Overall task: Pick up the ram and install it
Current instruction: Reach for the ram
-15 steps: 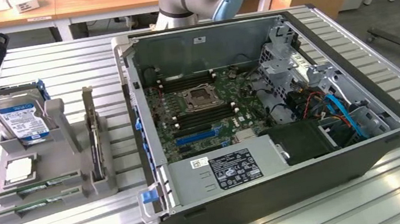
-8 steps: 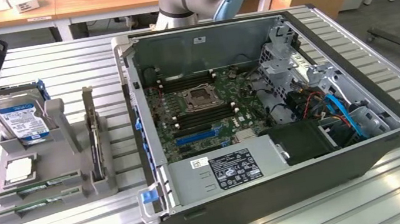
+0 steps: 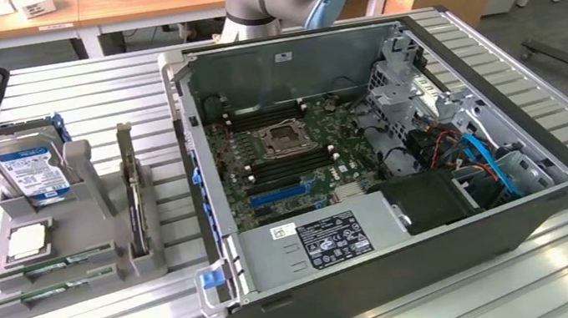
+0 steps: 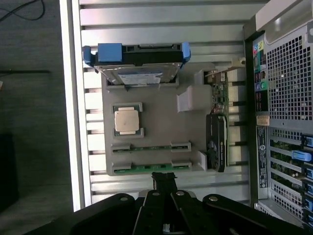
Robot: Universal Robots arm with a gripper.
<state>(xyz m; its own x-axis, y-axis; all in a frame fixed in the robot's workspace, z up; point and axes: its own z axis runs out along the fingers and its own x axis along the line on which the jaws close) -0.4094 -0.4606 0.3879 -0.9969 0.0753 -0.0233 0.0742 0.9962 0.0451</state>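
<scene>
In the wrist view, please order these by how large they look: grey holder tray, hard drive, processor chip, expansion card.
grey holder tray
hard drive
expansion card
processor chip

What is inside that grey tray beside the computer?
The grey tray holds an upright hard drive, a silver processor chip, two green ram sticks and a dark expansion card standing on edge. Their lower edges sit down in slots, hidden.

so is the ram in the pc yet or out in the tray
out. two ram sticks sit in the slots of the grey holder beside the open case, not on the motherboard.
</scene>
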